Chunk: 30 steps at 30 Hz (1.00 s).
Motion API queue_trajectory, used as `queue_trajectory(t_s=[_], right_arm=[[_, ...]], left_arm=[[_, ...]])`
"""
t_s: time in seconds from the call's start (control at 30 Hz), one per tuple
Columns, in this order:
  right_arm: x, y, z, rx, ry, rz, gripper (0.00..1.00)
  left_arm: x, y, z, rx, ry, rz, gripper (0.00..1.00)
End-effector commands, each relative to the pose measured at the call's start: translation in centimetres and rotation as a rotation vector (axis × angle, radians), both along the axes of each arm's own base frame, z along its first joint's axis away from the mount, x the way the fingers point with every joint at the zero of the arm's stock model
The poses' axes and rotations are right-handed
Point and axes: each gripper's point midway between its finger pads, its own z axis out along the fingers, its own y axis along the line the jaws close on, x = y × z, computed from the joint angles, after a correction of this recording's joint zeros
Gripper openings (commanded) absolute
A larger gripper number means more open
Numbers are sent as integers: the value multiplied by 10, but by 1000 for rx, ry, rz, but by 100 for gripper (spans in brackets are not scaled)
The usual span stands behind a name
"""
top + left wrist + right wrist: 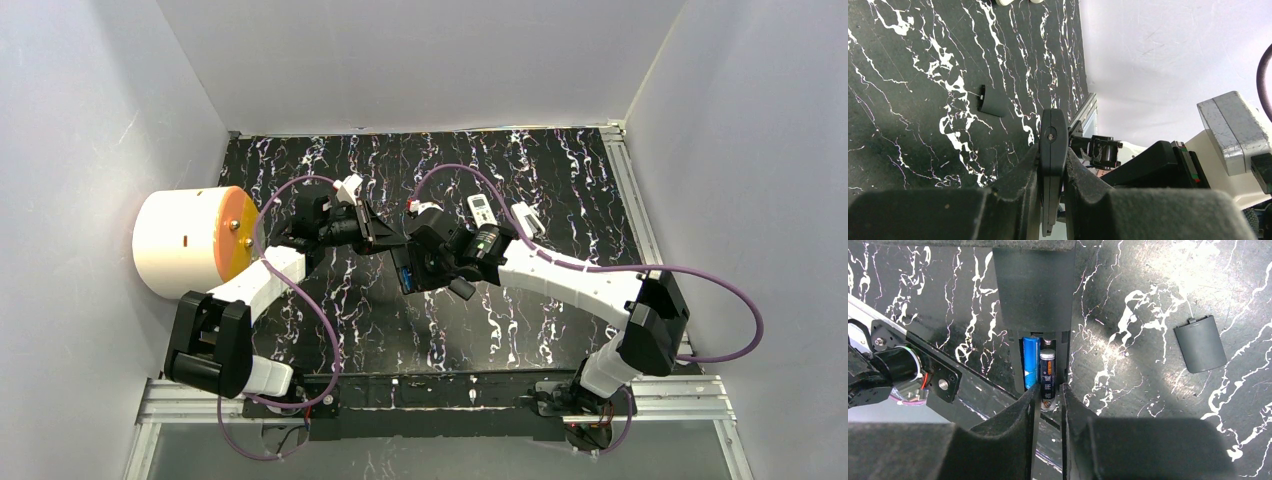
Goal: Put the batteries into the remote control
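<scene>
**Two batteries in the bay, right gripper at the dark one**

A black, white-veined table (560, 170) sat boxed in by plain white walls. Above its middle, the left gripper (1052, 156) was clamped hard on the black remote (1053, 127), which showed edge-on between the two fingers and was held up off the surface.

From the right wrist view, the remote's back was uncovered and the battery bay lay open. The blue battery (1031, 362) sat in the left slot. The dark battery (1047, 377) lay in the slot just beside it, touching the blue one along its length, with its lower end poking out past the bay's edge.

And there was the right gripper (1048, 395), its fingers standing narrowly apart on either side of that lower end. One finger looked to be against the battery. The pair was not pinching it but opening.

The dark battery cover (1200, 342) lay flat on the table, well apart from the remote. Toward the far edge, right of the middle, rested a white remote (481, 210). A white drum with an orange face (185, 243) stood at the left edge.
</scene>
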Motion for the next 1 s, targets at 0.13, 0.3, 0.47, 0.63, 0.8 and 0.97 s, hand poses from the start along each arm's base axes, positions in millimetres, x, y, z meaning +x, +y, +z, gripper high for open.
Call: queue_trajectory(t_s=[0.13,0.3,0.47,0.63,0.8,0.97], right_arm=[[3,2,16,10,-17,0,33],[5,-1,27,28,-36,-21,35],[7,-1,40,77,-65,-33,35],[9,-1,50,127,-94,-45,36],[11,-1,57,153,-109,-61,36],[16,-6,66,240,-137,-144,52]], left_arm=[[-7,-2,14,-46,1,-33,0],[-4,-1,9,-38,7,-21,0],[-2,0,5,-29,12,-12,0],[0,0,4,-27,15,-7,0],[0,1,4,-27,18,-5,0],[1,0,13,-47,26,0,0]])
